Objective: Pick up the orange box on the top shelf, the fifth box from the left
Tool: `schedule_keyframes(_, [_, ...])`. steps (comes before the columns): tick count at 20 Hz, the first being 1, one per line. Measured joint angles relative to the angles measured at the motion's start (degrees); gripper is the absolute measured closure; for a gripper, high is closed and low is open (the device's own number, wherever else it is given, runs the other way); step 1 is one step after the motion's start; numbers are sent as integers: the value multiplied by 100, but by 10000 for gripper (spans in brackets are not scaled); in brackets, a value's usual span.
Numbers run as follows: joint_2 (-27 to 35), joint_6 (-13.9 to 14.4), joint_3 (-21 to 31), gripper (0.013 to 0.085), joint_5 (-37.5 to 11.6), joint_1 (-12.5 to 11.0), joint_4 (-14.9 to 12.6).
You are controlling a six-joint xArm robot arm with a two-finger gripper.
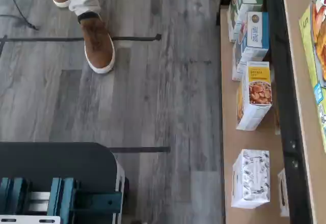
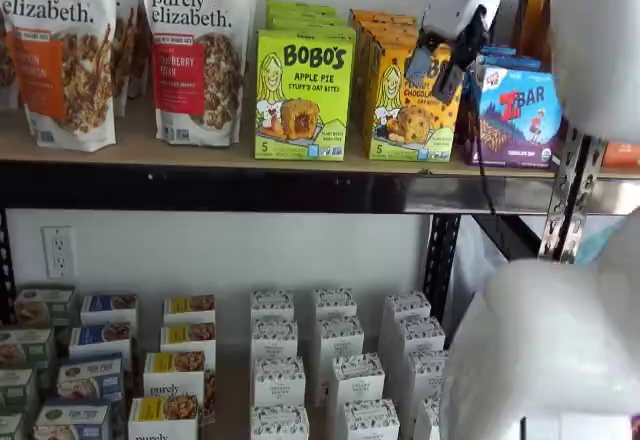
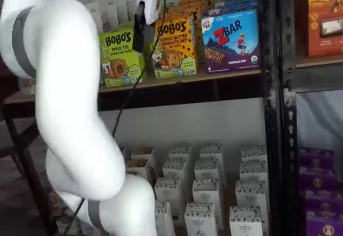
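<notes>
So the orange box sits upright on the top shelf, squeezed between the green Apple Pie box and the blue Zbar box, more orange cartons lined up behind it. My tool hangs right in front of its upper right corner in one shelf view; in the other it overlaps the box's left edge. Can't tell if the fingers are apart or together, and they've got nothing in them that I can see. My white arm blocks a lot. Small white boxes fill the lower level. Wrist view shows grey floor and somebody's brown shoe.
</notes>
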Motion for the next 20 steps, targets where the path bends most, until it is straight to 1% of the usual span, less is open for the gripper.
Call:
schedule_keyframes(2, [-164, 29, 194, 130, -311, 65, -55])
schedule_keyframes(3, [-198, 45, 239, 130, -383, 90, -65])
schedule_keyframes(9, [-250, 94, 337, 130, -500, 143, 0])
schedule_keyframes(11, [-249, 90, 346, 130, -513, 110, 115])
schedule_keyframes(13, [-259, 65, 364, 130, -560, 39, 294])
schedule_keyframes(17, [-275, -8, 380, 130, -679, -154, 684])
schedule_keyframes(20, [-274, -70, 360, 130, -822, -291, 880])
